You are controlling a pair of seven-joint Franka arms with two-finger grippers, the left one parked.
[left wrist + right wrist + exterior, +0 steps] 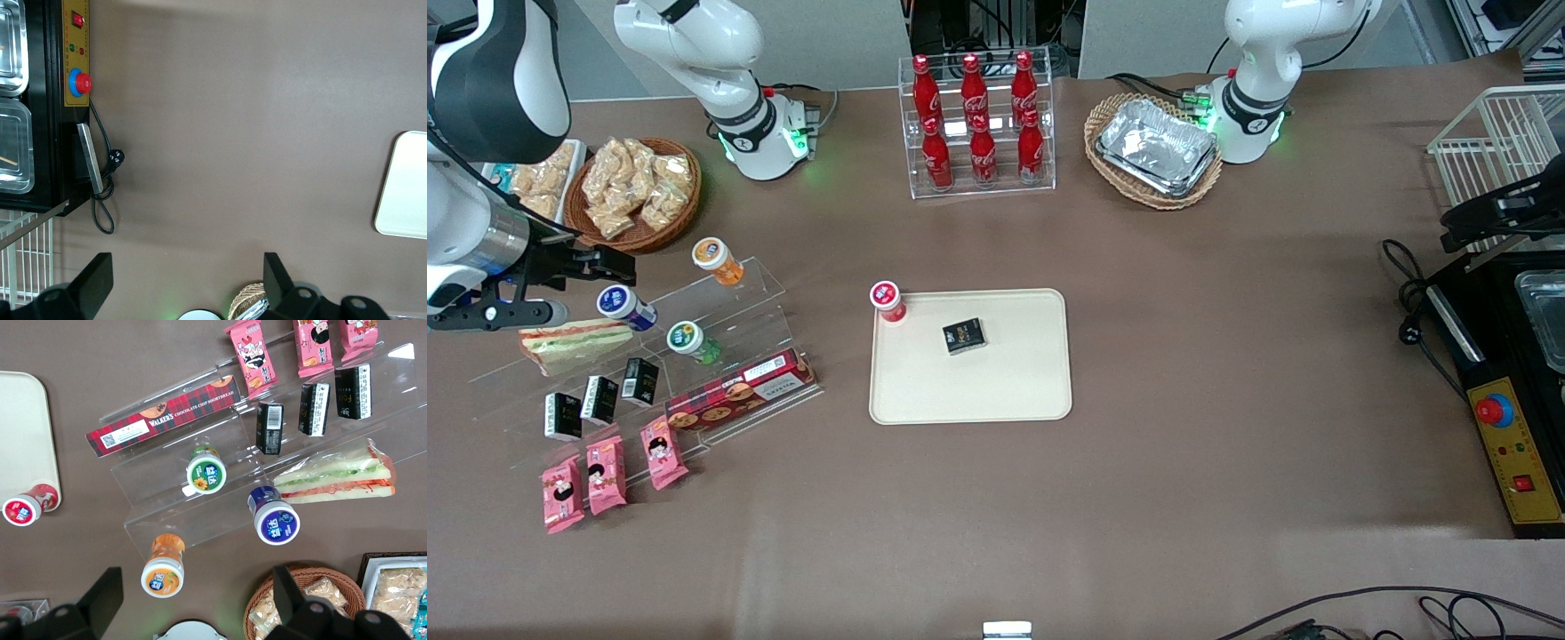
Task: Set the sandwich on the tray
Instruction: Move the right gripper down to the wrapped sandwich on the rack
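The sandwich (337, 475) lies on the clear stepped rack (720, 307), beside a blue-capped bottle (274, 517). My claw (193, 587) hangs above the rack, fingers (103, 595) spread wide, holding and touching nothing. The tray (1009, 391) sits well apart toward the table's middle, carrying a black box (964, 336).

Red tartan biscuit box (165, 417): "WALKER'S CHOCOLATE CHIP SHORTBREAD", QR code on its white end panel | Red bottles (974, 120) in clear rack: white Coca-Cola script | Gripper (480, 307): above display stand at working arm's end, bears no lettering | Cup lids, black cartons, pink packets: print not legible
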